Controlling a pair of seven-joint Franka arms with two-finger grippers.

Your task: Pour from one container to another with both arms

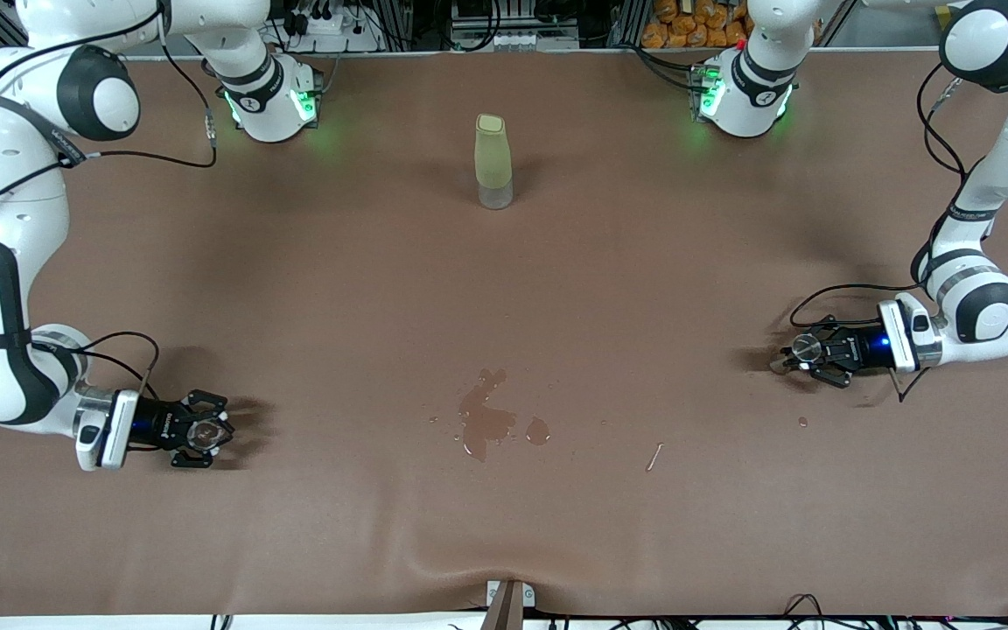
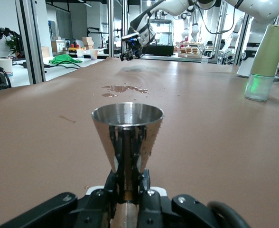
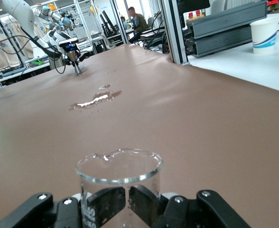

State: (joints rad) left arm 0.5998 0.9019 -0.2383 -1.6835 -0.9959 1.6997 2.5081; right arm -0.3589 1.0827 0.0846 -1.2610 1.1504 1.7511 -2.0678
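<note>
My left gripper (image 1: 806,352) is low over the brown table toward the left arm's end. It is shut on the waist of the silver jigger (image 1: 808,346), which it holds upright. In the left wrist view the jigger (image 2: 127,135) rises from the jaws of this gripper (image 2: 128,190), its round rim up and its foot hidden. My right gripper (image 1: 206,431) is low over the table toward the right arm's end, shut on the tiny clear glass cup (image 1: 204,430). The right wrist view shows the cup (image 3: 118,176) upright in that gripper (image 3: 128,202), with the fingers visible through the glass.
A tall pale-green bottle (image 1: 493,162) stands midway between the arm bases, also visible in the left wrist view (image 2: 264,57). A wet puddle (image 1: 486,420) lies mid-table, nearer the front camera. A thin streak of liquid and a droplet (image 1: 802,422) lie toward the left arm's end.
</note>
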